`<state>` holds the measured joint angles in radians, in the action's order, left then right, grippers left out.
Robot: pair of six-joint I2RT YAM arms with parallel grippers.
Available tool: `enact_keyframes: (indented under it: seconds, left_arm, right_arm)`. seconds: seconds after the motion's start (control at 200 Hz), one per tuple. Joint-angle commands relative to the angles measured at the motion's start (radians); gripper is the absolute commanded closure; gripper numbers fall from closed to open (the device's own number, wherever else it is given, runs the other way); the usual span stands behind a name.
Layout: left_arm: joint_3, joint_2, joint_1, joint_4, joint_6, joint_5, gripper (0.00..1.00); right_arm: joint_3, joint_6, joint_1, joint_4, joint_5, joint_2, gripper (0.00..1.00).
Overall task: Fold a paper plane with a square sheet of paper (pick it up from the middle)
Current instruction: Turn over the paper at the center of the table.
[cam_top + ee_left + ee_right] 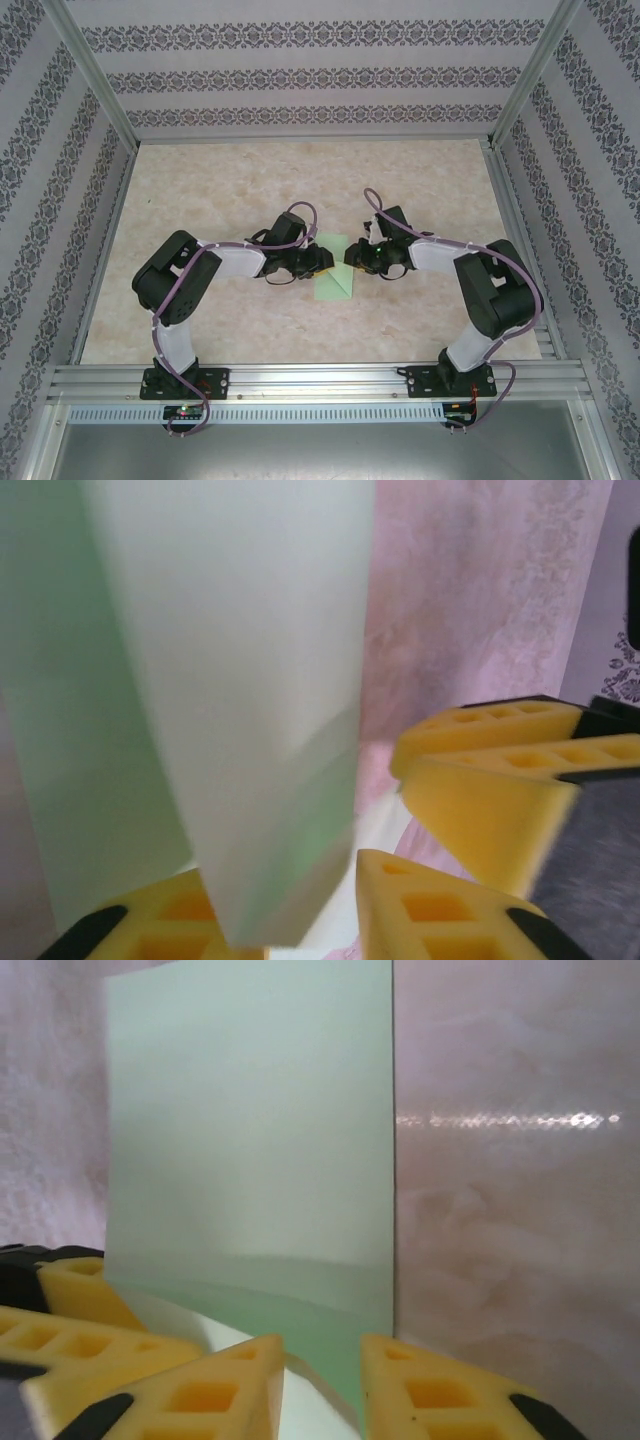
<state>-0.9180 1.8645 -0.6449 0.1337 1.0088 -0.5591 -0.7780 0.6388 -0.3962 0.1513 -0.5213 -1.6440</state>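
The square sheet of paper (pixel 333 276) is pale green and partly folded, and lies at the table's middle between both grippers. My left gripper (pixel 322 258) meets it from the left and my right gripper (pixel 352 257) from the right. In the left wrist view the folded paper (pixel 230 680) stands up close. Its lower end dips between the yellow fingers (pixel 430 910) of the left gripper (pixel 310 925), whose jaws stand apart. In the right wrist view the paper (pixel 250 1140) rises as a flat panel. Its right edge runs down into the gap of the open right gripper (pixel 322 1395).
The marbled tabletop (pixel 220 190) is walled by patterned panels and aluminium posts. A metal rail (pixel 320 380) runs along the near edge by the arm bases. The right gripper's yellow fingers (pixel 490 790) sit close in the left wrist view, and the left gripper's fingers (pixel 70 1325) in the right wrist view.
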Motion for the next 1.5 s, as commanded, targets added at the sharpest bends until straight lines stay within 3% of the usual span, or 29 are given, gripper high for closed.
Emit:
enact_keyframes:
  seconds: [0.0, 0.14, 0.255, 0.47, 0.699, 0.899, 1.224, 1.494]
  left_arm:
    - [-0.027, 0.022, -0.019, 0.063, 0.007, 0.03, 0.78]
    - [-0.028, 0.026, -0.02, 0.08, -0.001, 0.041, 0.86]
    - [-0.034, 0.016, -0.021, 0.069, -0.024, 0.061, 0.92]
    - [-0.093, -0.086, -0.023, -0.135, -0.139, 0.12, 0.97]
    - [-0.247, -0.249, -0.033, -0.603, -0.366, 0.336, 0.96]
    - [-0.412, -0.284, -0.033, -0.907, -0.555, 0.633, 0.96]
    - [-0.554, -0.134, -0.081, -1.029, -0.735, 1.224, 0.97]
    - [-0.617, 0.06, -0.135, -1.063, -0.776, 1.414, 0.96]
  right_arm:
    - [0.008, 0.012, 0.02, 0.005, 0.054, 0.1, 0.64]
    - [0.011, 0.017, 0.03, 0.079, 0.163, 0.211, 0.42]
    - [0.025, 0.028, 0.039, 0.116, 0.228, 0.306, 0.3]
    - [0.038, 0.039, 0.044, 0.199, 0.373, 0.488, 0.09]
    - [0.067, 0.067, 0.068, 0.255, 0.421, 0.638, 0.05]
    - [0.099, 0.045, 0.072, 0.296, 0.429, 0.722, 0.02]
    - [0.174, 0.099, 0.073, 0.418, 0.521, 0.843, 0.02]
    - [0.221, 0.138, 0.074, 0.435, 0.511, 0.887, 0.02]
